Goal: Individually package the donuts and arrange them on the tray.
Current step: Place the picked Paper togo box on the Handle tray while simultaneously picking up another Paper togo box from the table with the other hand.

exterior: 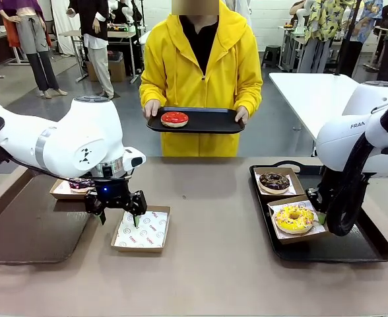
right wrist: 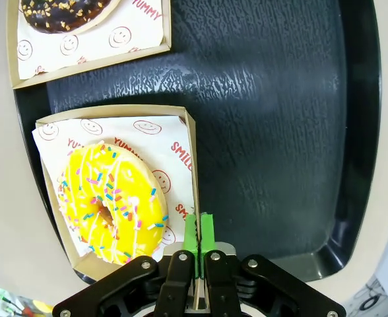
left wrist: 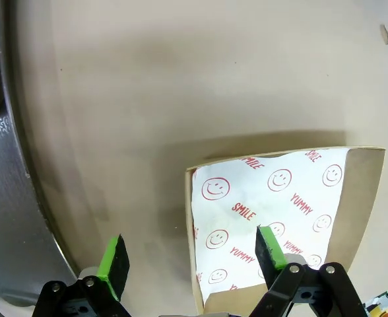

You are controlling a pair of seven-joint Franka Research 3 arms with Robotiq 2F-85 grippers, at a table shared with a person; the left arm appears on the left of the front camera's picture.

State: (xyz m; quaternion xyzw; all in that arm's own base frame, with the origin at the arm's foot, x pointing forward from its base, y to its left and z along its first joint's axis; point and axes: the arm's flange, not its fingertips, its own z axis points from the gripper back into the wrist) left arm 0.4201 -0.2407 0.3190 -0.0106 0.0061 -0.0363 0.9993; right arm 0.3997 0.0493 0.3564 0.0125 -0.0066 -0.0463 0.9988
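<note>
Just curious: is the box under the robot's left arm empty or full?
Empty: the box shows only its smiley-printed paper, no donut inside.

Even, bright overhead light. The bench (exterior: pixel 214 251) is evenly lit, with soft shadows under the arms. In the left wrist view a broad soft shadow lies beyond the fingers (left wrist: pixel 115 261), and the edges bow. The tray (right wrist: pixel 280 119) beside the right fingers (right wrist: pixel 191 231) shows faint sheen. Focus is sharp.
</note>
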